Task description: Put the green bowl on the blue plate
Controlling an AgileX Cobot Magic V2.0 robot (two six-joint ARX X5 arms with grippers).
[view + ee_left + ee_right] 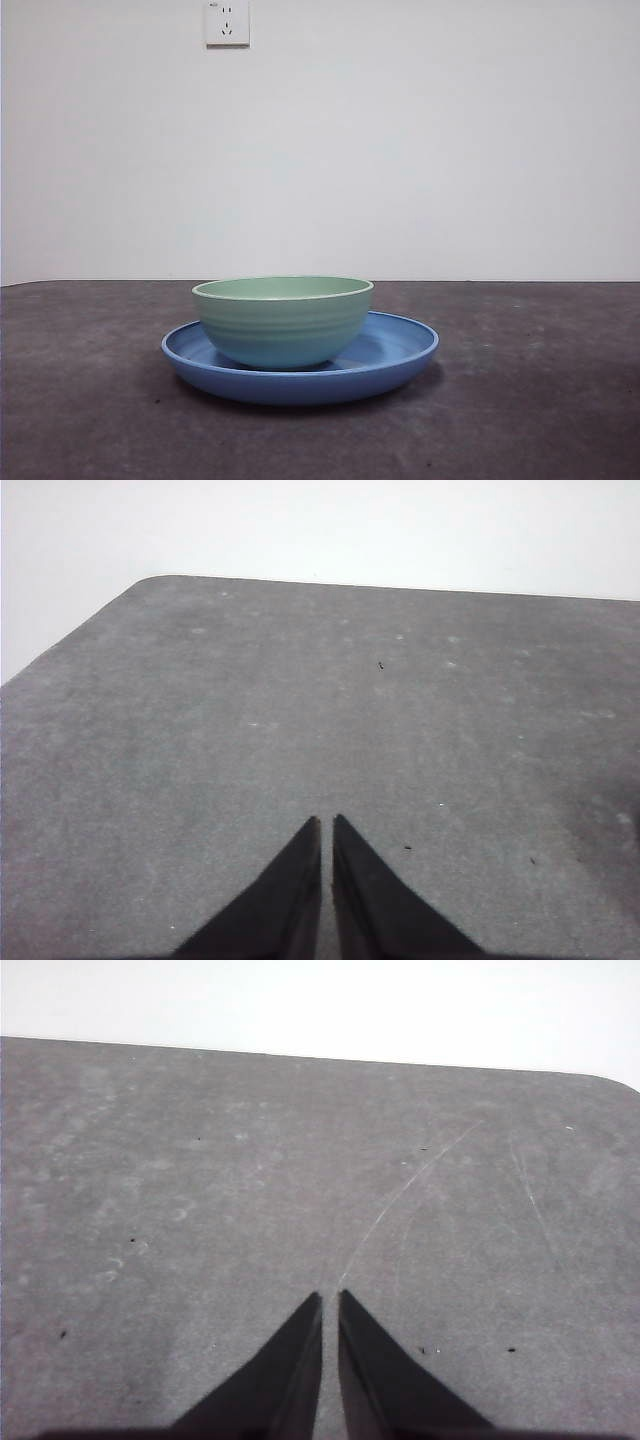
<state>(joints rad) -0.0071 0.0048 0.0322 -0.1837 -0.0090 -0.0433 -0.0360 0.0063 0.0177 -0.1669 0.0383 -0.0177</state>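
A white wall socket [227, 22] is seen high on the wall; its tiny marking cannot be read. On the grey table [80, 400], the green bowl [283, 322] is set upright inside the blue plate [400, 355], slightly left of its middle. The left gripper [327, 822] and right gripper [330, 1297] are each seen closed over bare tabletop, nothing held.

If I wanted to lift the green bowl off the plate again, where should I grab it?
Grip the green bowl by its rim, coming straight down from above with one jaw inside and one outside. It sits upright and open-topped, and the blue plate and its raised rim ring the bowl's base, so a low side approach looks awkward.
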